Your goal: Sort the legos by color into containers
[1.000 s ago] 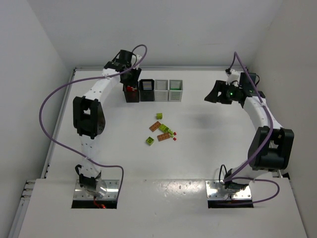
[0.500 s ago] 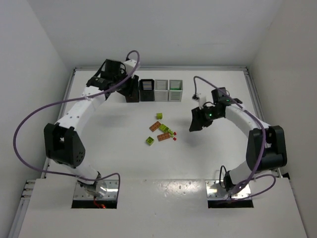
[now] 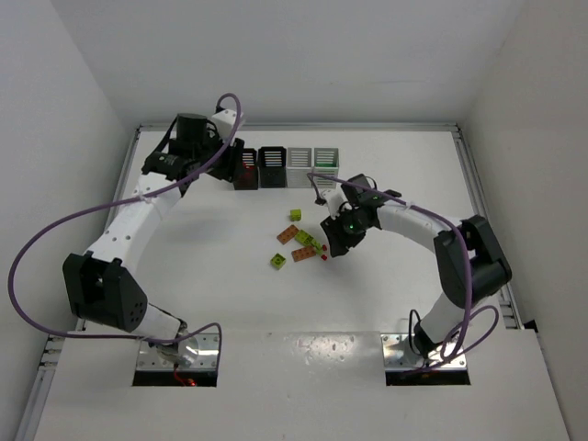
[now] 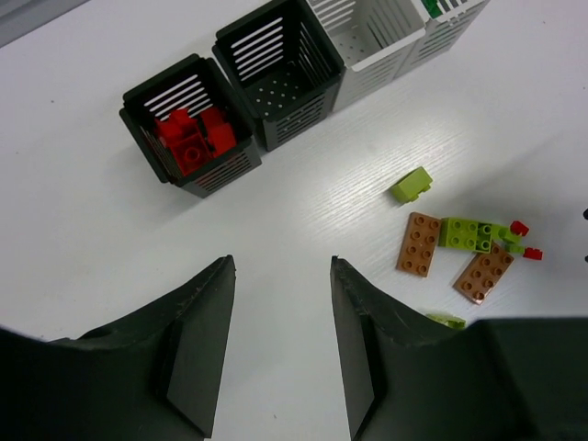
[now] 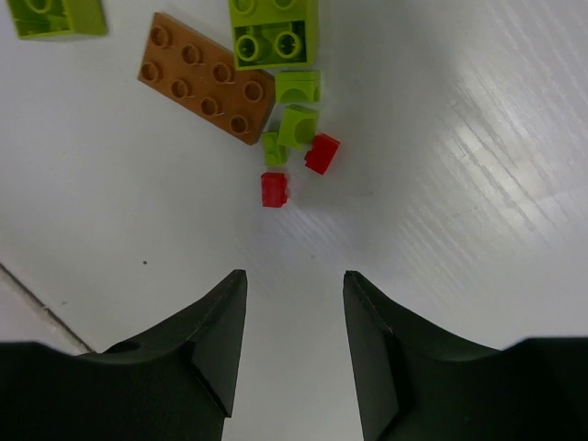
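Two red legos before released right hand, left hand released, last bin cropped

Red, lime, tan legos; black, white bins

Pretty sure this is a robotics lab test cell, not anyone's home. There's a plain white table with bare white walls boxing it in on three sides, two robot arms bolted onto metal plates at its near edge, and purple cables looping over it.
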